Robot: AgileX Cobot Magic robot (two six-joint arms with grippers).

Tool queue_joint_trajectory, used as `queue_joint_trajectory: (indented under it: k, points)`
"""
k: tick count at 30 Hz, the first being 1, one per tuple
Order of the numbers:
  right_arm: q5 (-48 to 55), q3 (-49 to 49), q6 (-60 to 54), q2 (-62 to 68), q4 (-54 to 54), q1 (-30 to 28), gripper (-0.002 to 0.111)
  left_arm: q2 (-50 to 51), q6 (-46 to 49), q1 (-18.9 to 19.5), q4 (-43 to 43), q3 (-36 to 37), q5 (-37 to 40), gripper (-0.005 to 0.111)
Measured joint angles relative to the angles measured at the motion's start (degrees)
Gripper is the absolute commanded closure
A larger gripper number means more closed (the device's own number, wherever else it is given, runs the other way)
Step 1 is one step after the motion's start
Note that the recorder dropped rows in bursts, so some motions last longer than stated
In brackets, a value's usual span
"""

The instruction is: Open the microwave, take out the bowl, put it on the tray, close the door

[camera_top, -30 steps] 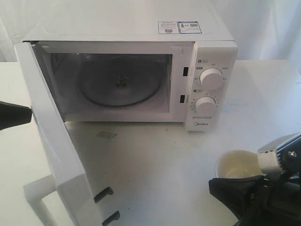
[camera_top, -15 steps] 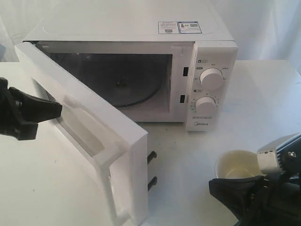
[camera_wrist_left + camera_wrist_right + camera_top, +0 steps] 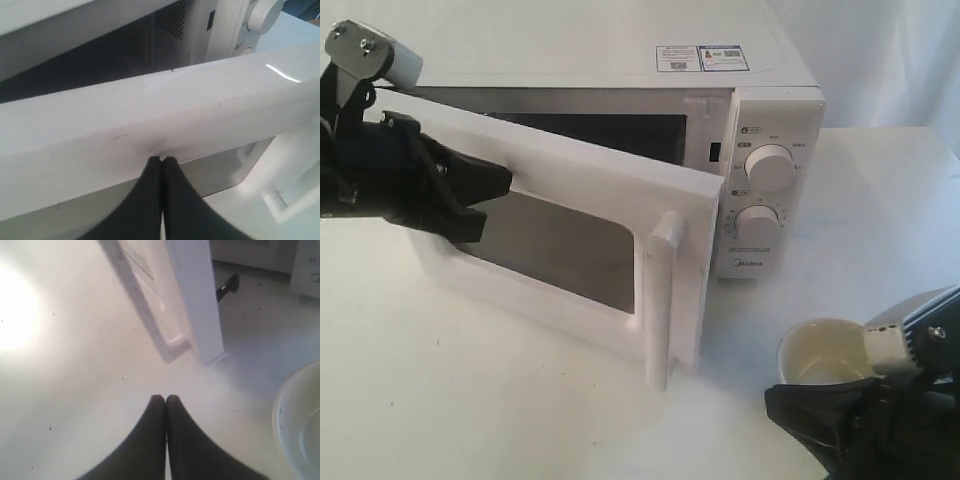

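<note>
Door [image 3: 570, 240] has swung from wide open to roughly half shut, not latched to microwave [image 3: 620, 60] yet | left pincer [image 3: 495, 185] closed, tips pushing door's outer face | bowl [image 3: 820, 355] on bench [image 3: 470, 400], just beside right pincer [image 3: 775, 400], closed and empty | tray not in view | left to do: finish the push

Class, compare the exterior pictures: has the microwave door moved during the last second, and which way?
Yes. The door has swung from wide open toward the knob panel of the microwave, and is now only partly open.
</note>
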Motion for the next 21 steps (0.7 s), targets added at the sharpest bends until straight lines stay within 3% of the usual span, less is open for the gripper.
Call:
queue_joint_trajectory:
  k: [15,21]
  points:
    - [-3.92,0.0,-1.13,0.0,-0.13,0.0,0.108,7.52,1.43,-0.09,-1.34,-3.49,-3.48,0.107]
    - [-5.16,0.0,-1.23,0.0,-0.13,0.0,0.108,9.22,1.94,-0.09,-1.74,-6.97,-1.32,0.107]
